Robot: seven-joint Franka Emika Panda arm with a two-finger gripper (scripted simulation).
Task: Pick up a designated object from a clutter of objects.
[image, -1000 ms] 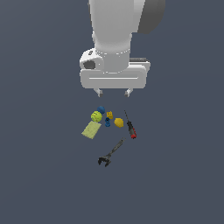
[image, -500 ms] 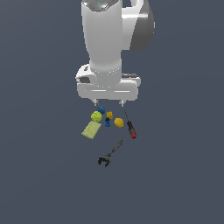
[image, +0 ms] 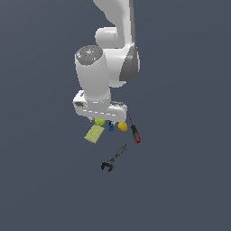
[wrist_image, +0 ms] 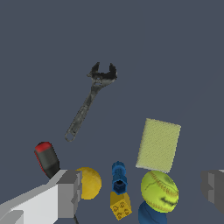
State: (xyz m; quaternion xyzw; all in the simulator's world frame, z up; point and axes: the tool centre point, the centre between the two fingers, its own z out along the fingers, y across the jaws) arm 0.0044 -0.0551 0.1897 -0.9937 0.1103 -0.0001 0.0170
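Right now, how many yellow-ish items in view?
4: pale pad lies flat; green ball touches its near edge; lemon beside the screwdriver; tiny block between them. More may hide behind the arm.

Flat, even, shadowless light; coarse, pixelated renders.

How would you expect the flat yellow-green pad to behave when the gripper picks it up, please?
The pad looks sponge-like with a finely textured face, so it is probably light and somewhat squashy. Lying flat, it should not roll, unlike the ball beside it. Its thin profile may leave the open gripper little edge to grasp.

Dark floor (wrist_image: 175, 52) with pad (wrist_image: 158, 145), wrench (wrist_image: 89, 100), screwdriver (wrist_image: 47, 158), lemon (wrist_image: 89, 182)
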